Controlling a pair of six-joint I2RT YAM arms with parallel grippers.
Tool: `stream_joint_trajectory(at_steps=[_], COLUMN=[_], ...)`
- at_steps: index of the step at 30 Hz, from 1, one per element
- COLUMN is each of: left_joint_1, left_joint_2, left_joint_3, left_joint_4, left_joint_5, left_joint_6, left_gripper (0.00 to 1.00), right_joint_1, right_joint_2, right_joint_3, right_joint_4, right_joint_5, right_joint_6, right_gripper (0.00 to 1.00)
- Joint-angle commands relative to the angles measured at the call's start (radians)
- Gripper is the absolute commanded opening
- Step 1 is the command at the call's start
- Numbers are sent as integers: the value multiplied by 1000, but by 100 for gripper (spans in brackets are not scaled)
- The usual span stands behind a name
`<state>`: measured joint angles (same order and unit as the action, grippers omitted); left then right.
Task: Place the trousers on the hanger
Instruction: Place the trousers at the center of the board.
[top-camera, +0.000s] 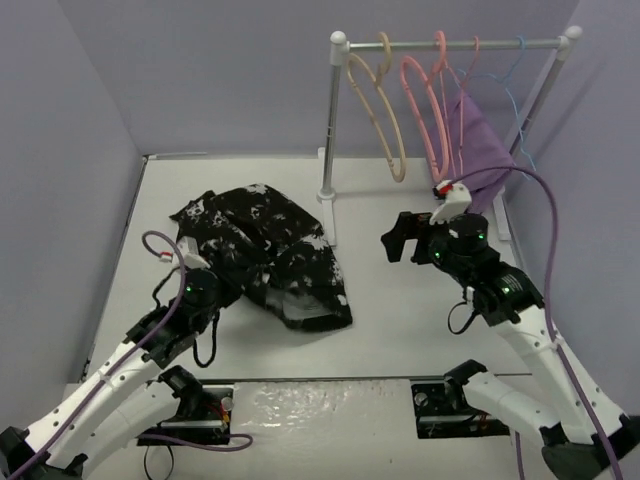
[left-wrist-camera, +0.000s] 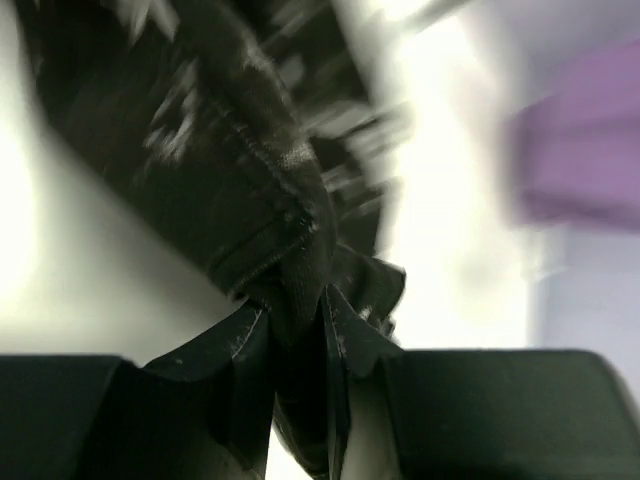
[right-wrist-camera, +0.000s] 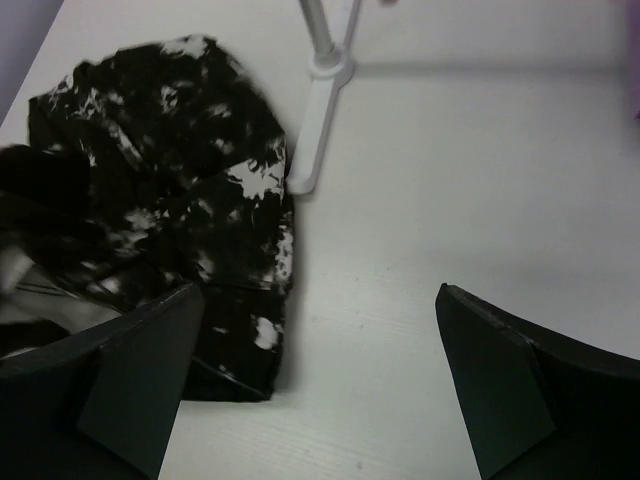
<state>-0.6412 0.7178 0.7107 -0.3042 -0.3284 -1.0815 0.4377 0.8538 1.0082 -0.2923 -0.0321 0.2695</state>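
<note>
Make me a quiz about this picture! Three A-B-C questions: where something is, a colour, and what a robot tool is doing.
1. Where are the trousers? A in a basket; B heaped on the table; C on the floor.
2. What colour is the cloth hanging on the rack? A purple; B green; C yellow.
3. What is the left tool doing? A standing wide open; B gripping a bottle; C pinching the trousers.
Answers: B, the top view shows them bunched on the table; A, it hangs purple from the rack; C, the wrist view shows the trousers squeezed between its fingers.
</note>
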Motion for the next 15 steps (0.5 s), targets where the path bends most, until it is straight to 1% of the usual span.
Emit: stream_joint_trajectory(at_steps=[1,2,4,5,7,9,13,15], left_joint_1=[-3,-3,-2,-2,-3,-2,0,0], left_joint_2=[-101,-137,-152,-144,-116,-85,2,50], left_joint_3=[-155,-146,-75,-53,26,99,151,155], left_joint_4=[-201,-260,-387,-453,-548,-571,-558,-551], left_joint_5=[98,89,49,25,-4,-30,-23,-12], left_joint_6=[-258,-249,-203,-181,-124,-66,30,47], left_gripper=[37,56,71,77,81,81,80,80], right_joint_1=[140,181,265,298,344,392,419,431], right_joint_2=[113,140,198,235,311,362,460,513], right_joint_3=[-53,-65,-90,-101,-125,-154,-214,-217], right_joint_4=[48,56,70,75,85,119,224,232], right_joint_5=[54,119,194,208,233,247,161,173], right_joint_6=[141,170,246,273,341,386,444,451], right_gripper=[100,100,100,100,100,100,100,100])
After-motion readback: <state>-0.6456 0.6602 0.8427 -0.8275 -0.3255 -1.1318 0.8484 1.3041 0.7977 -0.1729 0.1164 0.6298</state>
